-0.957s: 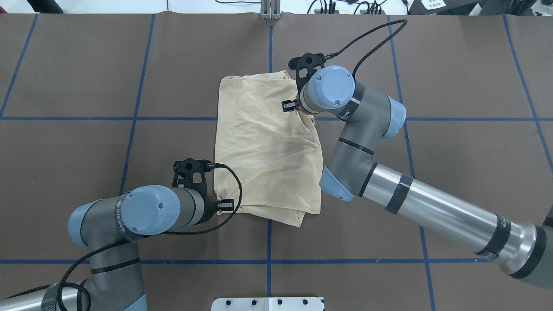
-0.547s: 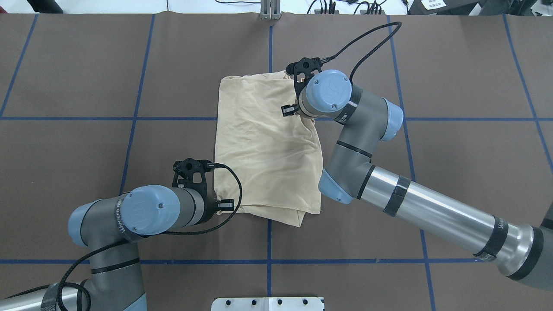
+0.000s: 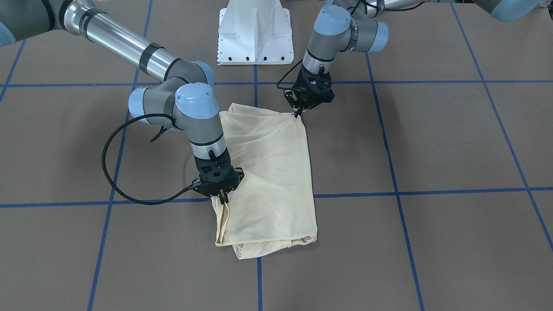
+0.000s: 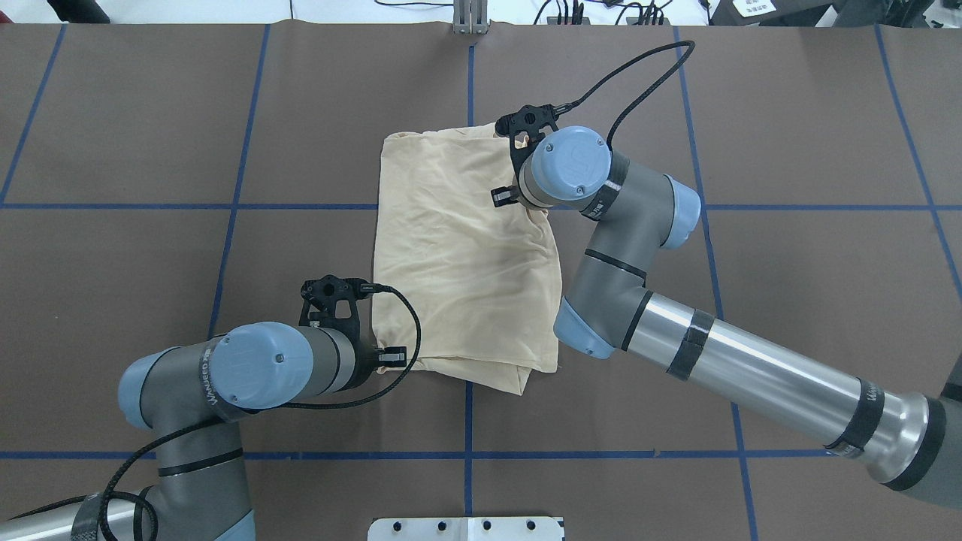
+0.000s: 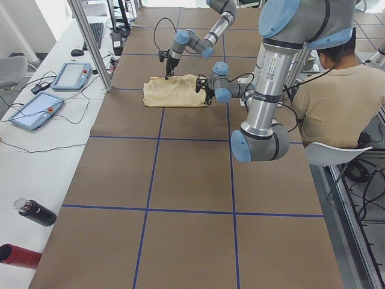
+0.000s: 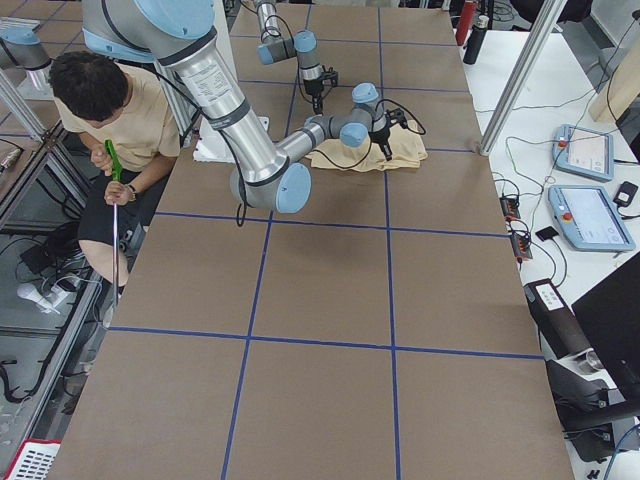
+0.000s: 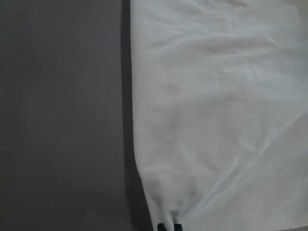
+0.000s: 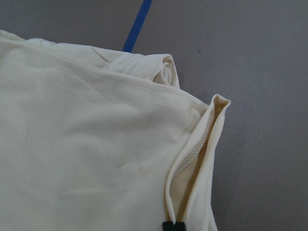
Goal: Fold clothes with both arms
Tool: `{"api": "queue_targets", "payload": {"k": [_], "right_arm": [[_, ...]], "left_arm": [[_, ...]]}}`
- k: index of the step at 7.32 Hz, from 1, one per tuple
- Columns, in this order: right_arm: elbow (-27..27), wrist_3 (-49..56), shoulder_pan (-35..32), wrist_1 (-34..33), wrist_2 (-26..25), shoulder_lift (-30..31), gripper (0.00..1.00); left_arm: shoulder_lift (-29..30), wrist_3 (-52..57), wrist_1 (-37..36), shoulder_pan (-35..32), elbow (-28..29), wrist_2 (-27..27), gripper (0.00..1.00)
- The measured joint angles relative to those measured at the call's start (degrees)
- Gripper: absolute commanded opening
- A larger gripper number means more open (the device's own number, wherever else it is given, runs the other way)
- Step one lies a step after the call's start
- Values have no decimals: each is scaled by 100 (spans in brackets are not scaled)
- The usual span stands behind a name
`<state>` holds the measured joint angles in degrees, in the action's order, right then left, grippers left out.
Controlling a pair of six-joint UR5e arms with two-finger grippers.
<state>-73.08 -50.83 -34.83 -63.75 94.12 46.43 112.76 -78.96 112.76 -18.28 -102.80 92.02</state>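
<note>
Right pincer (image 3: 223, 198) edged leftward; shirt (image 3: 268, 172) rumpled, rectangular.

Bare table (image 4: 150, 113), shirt (image 4: 458, 255), left arm (image 4: 255, 368), right arm (image 4: 751, 361)

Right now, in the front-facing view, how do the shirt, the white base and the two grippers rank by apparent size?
1. shirt, the largest.
2. white base, partly cut off at the top edge.
3. right gripper and left gripper: about alike; the right one is nearer the camera, so I leave them unranked.
</note>
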Motion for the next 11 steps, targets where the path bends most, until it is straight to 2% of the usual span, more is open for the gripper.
{"api": "queue_targets", "payload": {"k": [3, 4, 8, 10, 11], "right_arm": [[-191, -34, -74, 16, 19, 216, 0], [-378, -67, -99, 19, 22, 416, 99], [-826, -838, -101, 164, 57, 738, 100], [-1405, -1794, -7, -302, 202, 799, 98], [-1901, -2502, 273, -816, 4, 908, 97]], "left_arm": [[4, 3, 0, 0, 5, 0, 0], [6, 1, 0, 0, 4, 0, 0], [9, -8, 0, 0, -9, 0, 0], [8, -13, 0, 0, -17, 0, 0], [9, -14, 0, 0, -19, 0, 0]]}}
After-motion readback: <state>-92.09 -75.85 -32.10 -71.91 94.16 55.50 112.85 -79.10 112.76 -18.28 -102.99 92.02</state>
